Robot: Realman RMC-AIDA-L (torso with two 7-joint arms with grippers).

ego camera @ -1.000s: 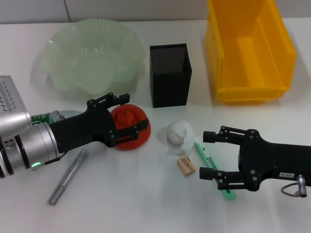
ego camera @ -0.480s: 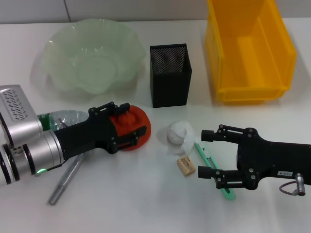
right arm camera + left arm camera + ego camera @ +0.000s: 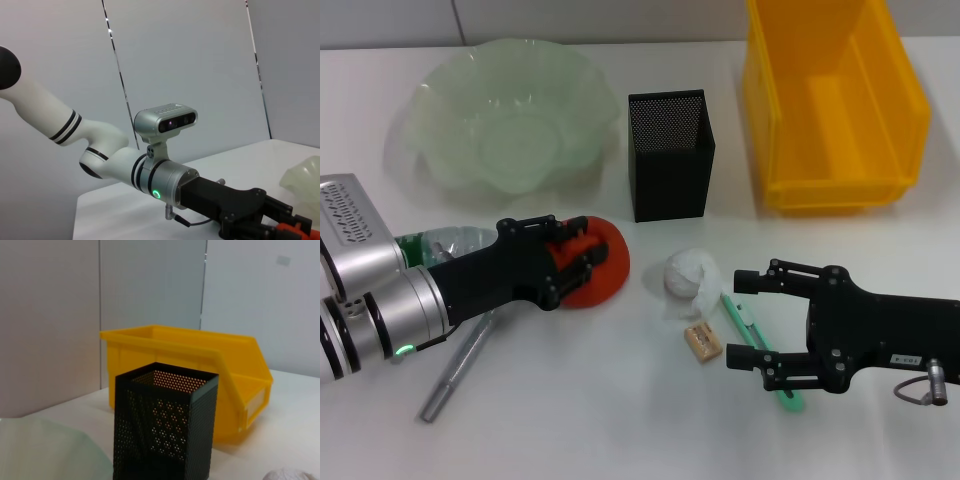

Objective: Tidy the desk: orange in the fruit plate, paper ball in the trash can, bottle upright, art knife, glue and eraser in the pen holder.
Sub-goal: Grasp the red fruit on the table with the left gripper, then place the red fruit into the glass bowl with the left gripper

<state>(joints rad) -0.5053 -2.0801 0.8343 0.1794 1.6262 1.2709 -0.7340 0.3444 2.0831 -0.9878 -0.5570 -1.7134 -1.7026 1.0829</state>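
Note:
The red-orange orange lies on the table in front of the pen holder, and my left gripper is closing on it from the left. Behind that arm the bottle lies on its side. My right gripper is open, with its fingers on either side of the green art knife. Just ahead of it are the paper ball and the tan eraser. A grey stick, the glue, lies below the left arm. The right wrist view shows the left gripper on the orange.
The pale-green fruit plate stands at the back left and the yellow trash can at the back right, with the pen holder between them. The left wrist view shows the pen holder, the trash can and the plate's rim.
My left gripper came down around the orange and its fingers began closing on it. The right gripper kept still over the art knife and stayed open.

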